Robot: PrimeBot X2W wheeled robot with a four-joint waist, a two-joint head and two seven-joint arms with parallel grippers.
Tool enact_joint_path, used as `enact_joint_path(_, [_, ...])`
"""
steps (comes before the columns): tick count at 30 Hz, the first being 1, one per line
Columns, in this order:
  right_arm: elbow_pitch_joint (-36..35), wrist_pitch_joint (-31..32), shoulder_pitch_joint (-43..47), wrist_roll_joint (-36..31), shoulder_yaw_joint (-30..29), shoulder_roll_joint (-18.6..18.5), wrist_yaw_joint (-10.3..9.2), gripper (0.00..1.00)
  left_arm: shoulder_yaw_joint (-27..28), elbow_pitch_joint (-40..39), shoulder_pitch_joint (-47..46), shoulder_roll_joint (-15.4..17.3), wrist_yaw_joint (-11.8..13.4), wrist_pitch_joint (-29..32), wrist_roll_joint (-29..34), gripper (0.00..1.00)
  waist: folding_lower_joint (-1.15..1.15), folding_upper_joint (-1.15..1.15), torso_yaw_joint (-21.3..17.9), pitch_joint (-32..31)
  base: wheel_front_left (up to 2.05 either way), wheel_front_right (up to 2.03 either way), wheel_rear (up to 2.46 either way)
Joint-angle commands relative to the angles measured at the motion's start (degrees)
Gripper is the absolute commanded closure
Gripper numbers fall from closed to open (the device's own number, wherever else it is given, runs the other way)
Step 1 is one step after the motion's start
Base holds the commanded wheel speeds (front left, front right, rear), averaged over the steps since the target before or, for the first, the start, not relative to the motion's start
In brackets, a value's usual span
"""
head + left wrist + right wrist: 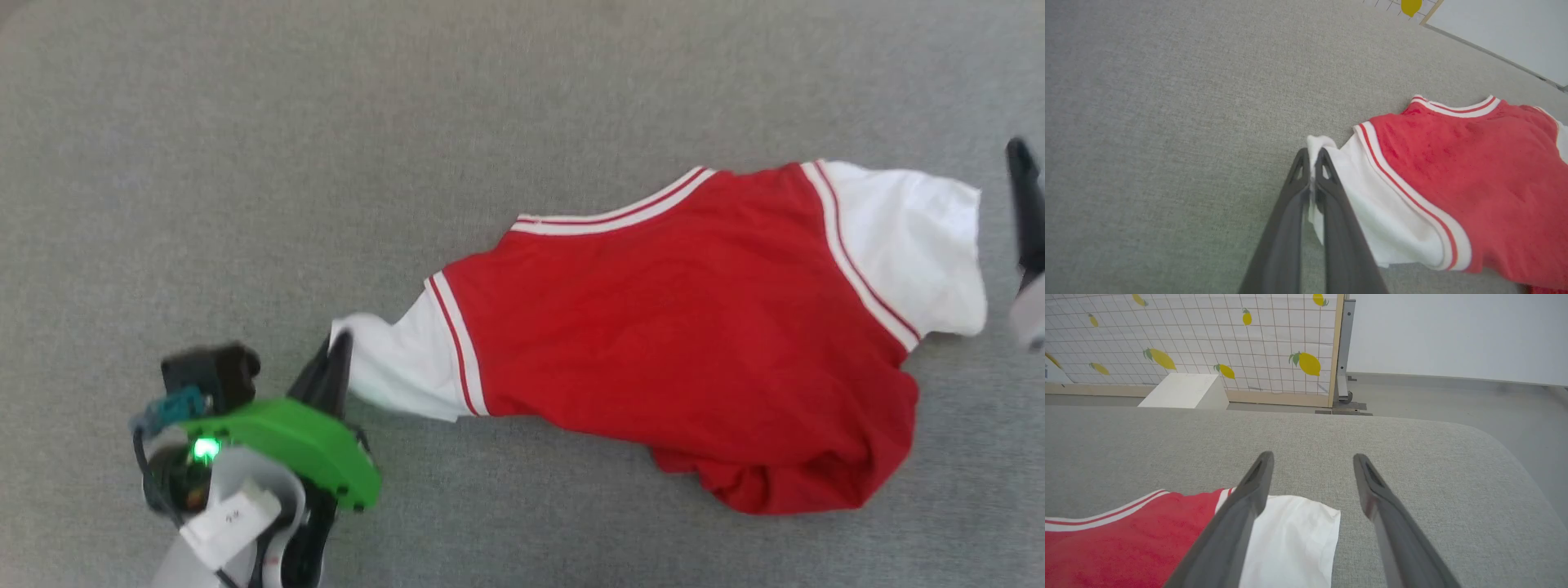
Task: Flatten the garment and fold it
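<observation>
- The garment (669, 327), a red jersey with white short sleeves and red-and-white striped trim, lies spread across a grey padded surface (326, 163), right of the middle in the head view.
- Its striped neckline points to the far side; its lower hem is bunched in folds at the near right (the red body is otherwise fairly smooth).
- One white sleeve is drawn out to a narrow point toward my left; the other lies flat at the right end.
- My left gripper (1312, 157) is clamped on the cuff of that drawn-out sleeve, with white cloth pinched between the two dark fingers, whose tips are pressed together.
- My right gripper (1310, 457) has its fingers spread wide, holding nothing. It is by the outer edge of the flat sleeve; I cannot tell whether it touches the cloth.
- Beyond the padded surface, in the right wrist view: a white box (1184, 390), a grid-patterned panel printed with lemons (1208, 335), a grey floor (1494, 392) and a pale wall (1453, 335).
</observation>
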Motion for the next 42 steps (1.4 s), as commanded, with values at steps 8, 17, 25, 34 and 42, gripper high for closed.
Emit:
enact_joint_path(8, [11.16,13.16,-8.05,-1.05,1.89,-7.24,-0.09,0.0,-2.42,0.26,-6.9,-0.99,0.14,0.45,2.47,1.0,0.0,0.0,2.53,7.35,0.0,0.0,0.0])
enact_joint_path(17, [17.29,16.79,-8.13,0.4,2.78,-7.01,-0.09,0.99,-3.06,1.39,-7.89,-1.26,0.17,0.45,2.59,1.0,0.0,0.0,3.56,8.06,0.0,0.0,0.0])
enact_joint_path(25, [18.68,12.48,-9.9,1.1,2.3,-5.8,-0.09,1.0,-1.69,3.24,-9.96,-0.21,-0.4,0.49,1.77,1.0,0.0,0.0,2.3,3.3,0.0,0.0,0.0])
enact_joint_path(34, [17.32,8.08,-16.22,5.22,6.19,-4.87,-0.09,1.0,0.84,6.58,-20.65,3.02,-2.01,1.18,2.62,1.0,0.0,0.0,-1.23,-6.4,0.0,0.0,0.0])
enact_joint_path(42, [17.4,6.27,-26.0,4.92,9.34,-3.99,-0.09,1.0,-0.03,10.64,-33.36,6.39,-4.25,7.01,4.09,1.0,0.0,0.0,-4.1,-12.71,0.0,0.0,0.0])
